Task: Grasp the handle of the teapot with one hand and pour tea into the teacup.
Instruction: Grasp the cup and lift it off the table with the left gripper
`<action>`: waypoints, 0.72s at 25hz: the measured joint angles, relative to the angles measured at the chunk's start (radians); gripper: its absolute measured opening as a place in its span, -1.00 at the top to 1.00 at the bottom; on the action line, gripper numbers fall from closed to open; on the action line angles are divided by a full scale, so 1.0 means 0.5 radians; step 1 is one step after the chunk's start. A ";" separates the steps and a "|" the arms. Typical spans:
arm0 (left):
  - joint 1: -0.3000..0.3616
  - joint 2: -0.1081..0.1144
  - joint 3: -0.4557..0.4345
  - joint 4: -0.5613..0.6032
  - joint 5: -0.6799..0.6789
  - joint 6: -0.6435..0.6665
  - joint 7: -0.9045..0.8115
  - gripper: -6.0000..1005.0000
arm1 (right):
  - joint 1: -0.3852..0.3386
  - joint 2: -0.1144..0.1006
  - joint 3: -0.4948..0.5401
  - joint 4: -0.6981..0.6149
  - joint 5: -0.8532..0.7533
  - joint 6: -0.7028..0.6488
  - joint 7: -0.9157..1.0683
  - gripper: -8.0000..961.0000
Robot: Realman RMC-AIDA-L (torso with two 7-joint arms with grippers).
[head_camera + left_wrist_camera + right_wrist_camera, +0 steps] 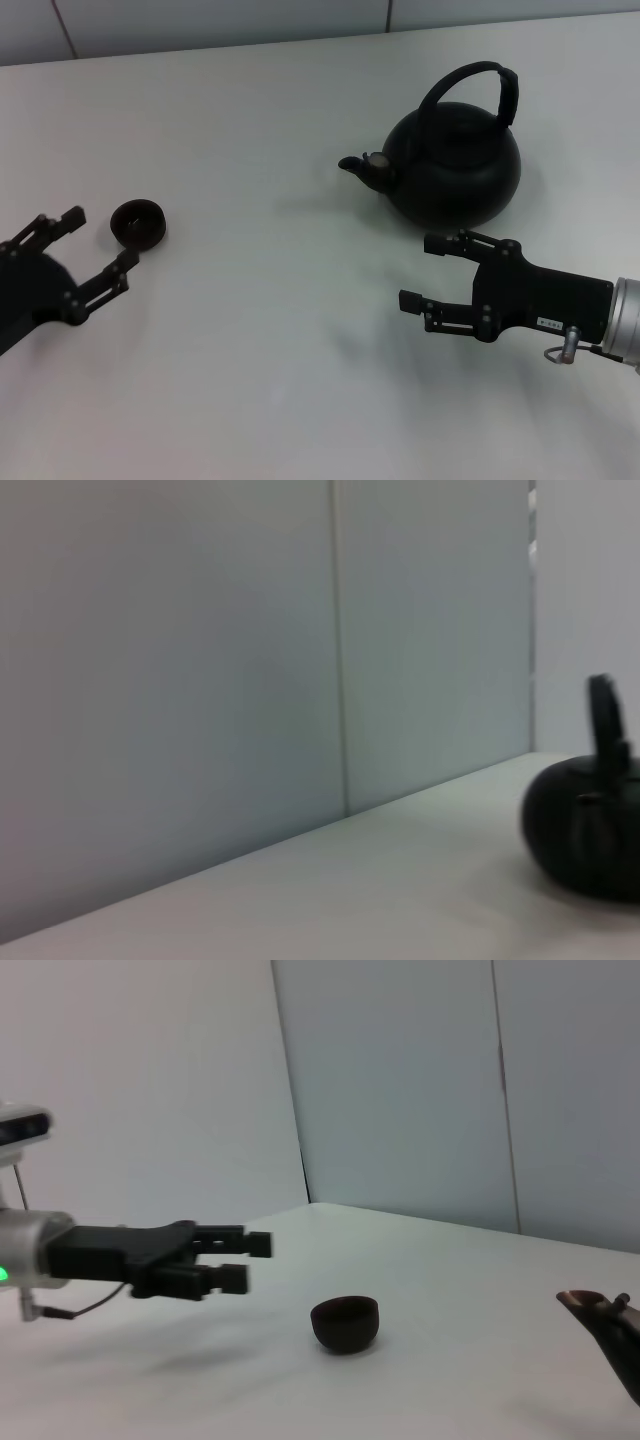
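The black teapot (455,165) stands upright on the white table at the back right, spout to the left, with its arched handle (478,85) standing over its top. It also shows in the left wrist view (590,825), and its spout tip shows in the right wrist view (600,1318). The small black teacup (137,222) sits at the left and shows in the right wrist view (345,1322). My right gripper (420,272) is open and empty, in front of the teapot and apart from it. My left gripper (98,240) is open and empty, just beside the teacup; it also shows in the right wrist view (250,1260).
The white table (280,340) runs back to a pale panelled wall (200,20). The table's far edge lies some way behind the teapot.
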 joint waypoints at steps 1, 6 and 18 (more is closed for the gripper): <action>-0.021 -0.005 0.003 0.000 0.000 -0.035 0.000 -0.57 | 0.000 0.000 0.000 -0.001 0.000 -0.001 0.000 -0.74; -0.157 -0.038 0.009 0.003 0.029 -0.259 0.008 -0.58 | -0.001 0.000 0.000 -0.003 0.000 -0.009 0.001 -0.74; -0.280 -0.073 -0.008 0.020 0.197 -0.545 -0.106 -0.53 | 0.001 0.000 0.000 -0.009 0.000 -0.012 0.021 -0.74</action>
